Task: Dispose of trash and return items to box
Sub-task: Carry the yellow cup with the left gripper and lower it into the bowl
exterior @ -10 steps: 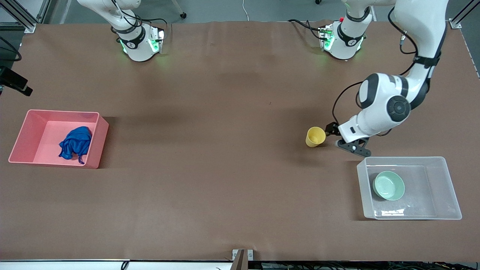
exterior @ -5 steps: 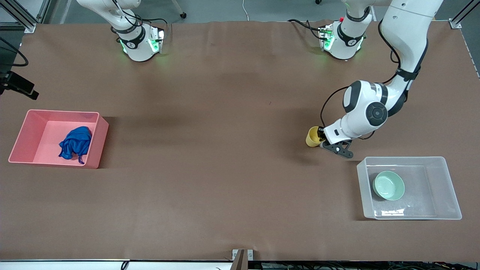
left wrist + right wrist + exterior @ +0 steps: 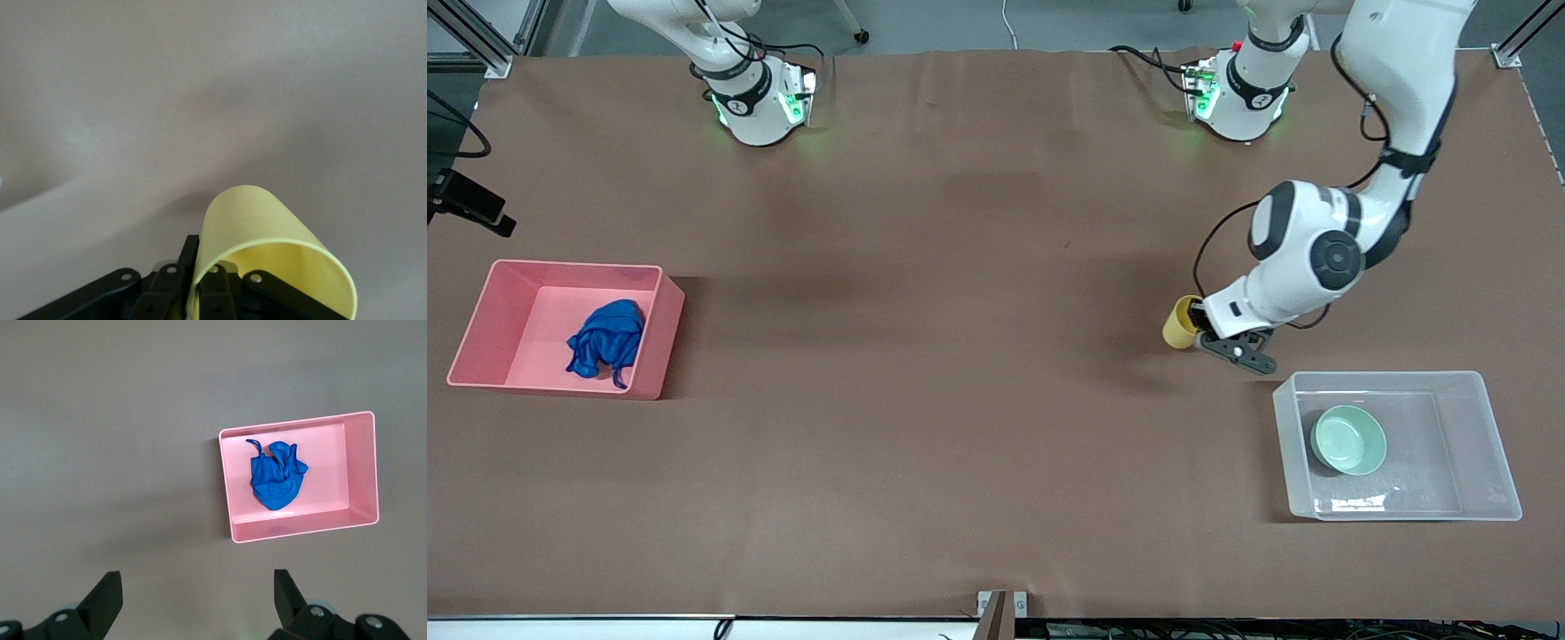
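Gripping yellow cup (image 3: 1181,323) rim — left gripper (image 3: 1199,327) | tilted, off table

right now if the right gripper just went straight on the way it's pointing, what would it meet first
The right gripper, fingers open, points down at the table. Straight ahead looks like bare brown table beside the pink bin holding the blue wad, though depth is hard to judge; it would probably miss the bin.

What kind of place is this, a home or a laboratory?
Most likely a robot laboratory: two arms are bolted to a brown-covered table with metal framing at its corners, and only a pink bin, a clear box and a few props are set out.
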You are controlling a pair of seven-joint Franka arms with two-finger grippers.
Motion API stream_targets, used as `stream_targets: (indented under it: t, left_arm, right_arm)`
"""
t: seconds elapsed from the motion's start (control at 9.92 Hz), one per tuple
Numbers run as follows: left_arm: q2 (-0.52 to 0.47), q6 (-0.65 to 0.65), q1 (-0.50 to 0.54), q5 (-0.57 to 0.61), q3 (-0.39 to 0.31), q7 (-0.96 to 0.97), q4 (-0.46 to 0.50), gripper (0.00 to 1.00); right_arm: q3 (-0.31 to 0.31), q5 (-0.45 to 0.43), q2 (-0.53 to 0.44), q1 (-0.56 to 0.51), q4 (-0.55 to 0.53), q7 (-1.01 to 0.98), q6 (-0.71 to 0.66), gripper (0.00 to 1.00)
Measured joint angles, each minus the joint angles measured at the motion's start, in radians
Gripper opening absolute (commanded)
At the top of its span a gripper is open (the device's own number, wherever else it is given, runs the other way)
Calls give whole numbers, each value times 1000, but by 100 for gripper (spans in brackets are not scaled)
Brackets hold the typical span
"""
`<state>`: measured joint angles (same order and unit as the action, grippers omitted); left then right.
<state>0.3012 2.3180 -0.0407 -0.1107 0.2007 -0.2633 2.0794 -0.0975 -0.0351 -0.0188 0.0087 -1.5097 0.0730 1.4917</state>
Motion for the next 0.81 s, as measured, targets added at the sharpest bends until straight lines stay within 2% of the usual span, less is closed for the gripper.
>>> stream_targets:
  t: [0.2, 0.4, 0.61, 0.81]
  left_arm:
    - [-10, -178, 5, 1, -123, -127, -169, 0]
    - [37, -210, 15, 1, -247, -195, -306, 0]
    - [148, -210, 16, 1, -331, -205, -431, 0]
    - [276, -210, 16, 1, -375, -205, -516, 1]
  right_arm:
    - [-1, 0, -1, 1, 17, -32, -2, 100]
    - [-3, 0, 0, 1, 23, -43, -8, 100]
    - [-4, 0, 0, 2, 23, -43, -10, 100]
    - [-4, 0, 0, 3, 23, -44, -23, 100]
